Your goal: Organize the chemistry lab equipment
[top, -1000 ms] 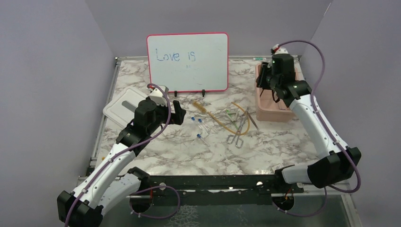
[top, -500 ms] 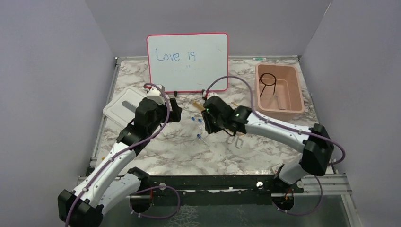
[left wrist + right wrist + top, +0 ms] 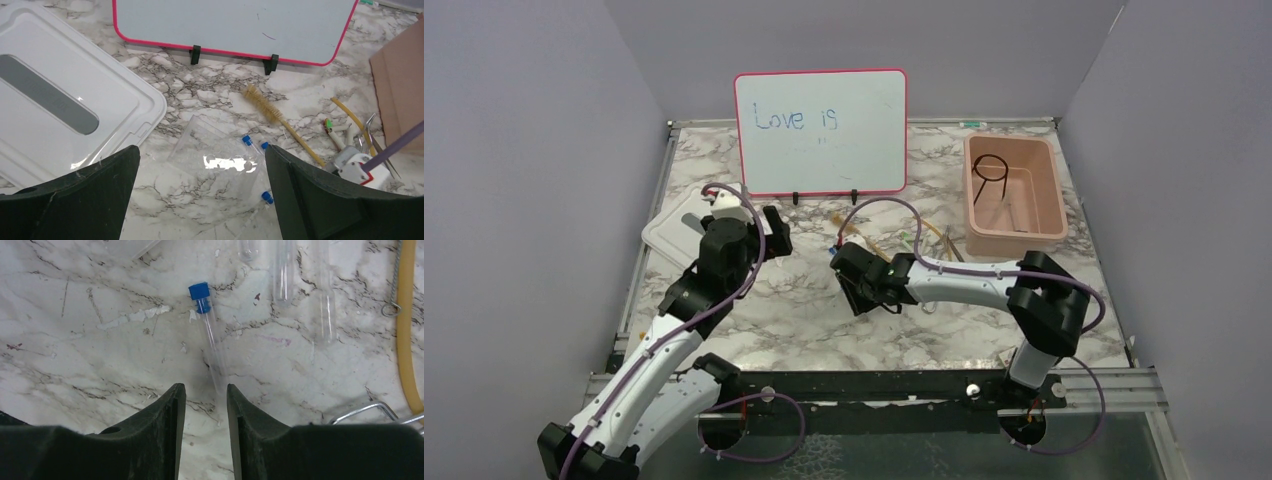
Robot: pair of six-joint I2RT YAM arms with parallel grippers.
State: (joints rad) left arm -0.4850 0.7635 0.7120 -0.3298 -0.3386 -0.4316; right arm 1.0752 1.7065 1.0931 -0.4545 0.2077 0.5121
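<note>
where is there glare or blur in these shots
Left wrist view: white glare on the clear plastic sheet, faint sheen on the white lid. Right wrist view: blue-capped tube sharp, small dark shadow beside it. Top view: even light, soft shadows.

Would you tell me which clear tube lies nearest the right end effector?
The blue-capped tube, its end just before the right end effector; the others lie farther off.

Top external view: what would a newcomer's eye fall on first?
The red-framed whiteboard reading "Love is" stands at the back. At centre, the right gripper hangs low, jaws open, over a blue-capped tube on the marble table. A pink bin at back right holds a black wire ring.
</note>
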